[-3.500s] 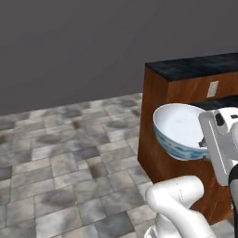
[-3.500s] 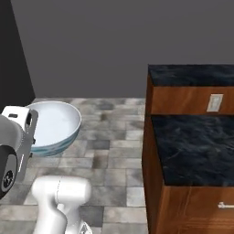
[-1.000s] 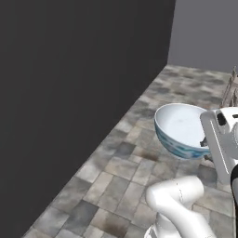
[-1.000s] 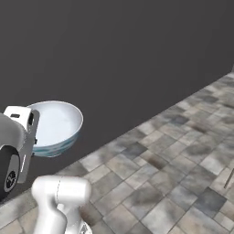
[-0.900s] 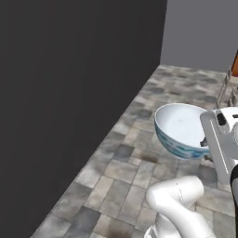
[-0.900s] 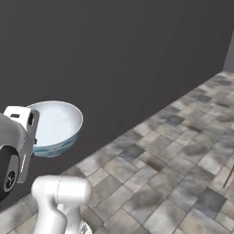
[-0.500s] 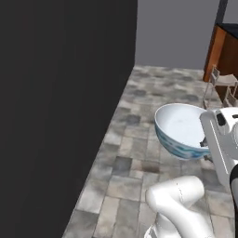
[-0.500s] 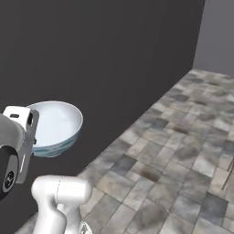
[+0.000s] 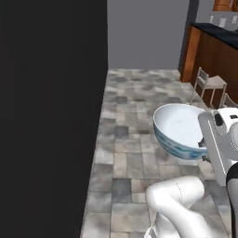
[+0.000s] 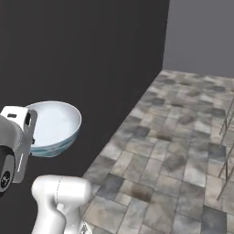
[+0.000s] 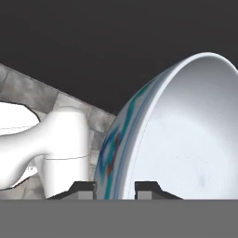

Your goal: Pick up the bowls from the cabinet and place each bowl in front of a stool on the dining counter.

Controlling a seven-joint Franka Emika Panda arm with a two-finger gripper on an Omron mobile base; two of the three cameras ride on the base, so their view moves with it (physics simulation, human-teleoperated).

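Observation:
My gripper (image 11: pixel 114 188) is shut on the rim of a white bowl (image 9: pixel 179 130) with a blue painted pattern outside. One finger is inside the rim and one outside. The bowl (image 10: pixel 55 124) hangs roughly level in the air above the tiled floor, in front of my arm. In the hand view the bowl (image 11: pixel 186 139) stands on edge right above the fingertips. At the far right of the left base view is the dining counter (image 9: pixel 207 53), with a black top and a brown wood front. A strip of reddish-brown wood (image 9: pixel 225 4) shows above it; I cannot tell whether it is the cabinet.
A dark wall (image 9: pixel 51 116) runs along the left side of the grey stone-tile floor (image 9: pixel 135 121). Light stools (image 9: pixel 209 83) stand before the counter. Thin stool legs (image 10: pixel 226 132) show at the right edge of the right base view.
The whole picture has swung as the base turns: the dark wall has slid left, and the counter and stools have come into view at right. The bowl stays in the gripper.

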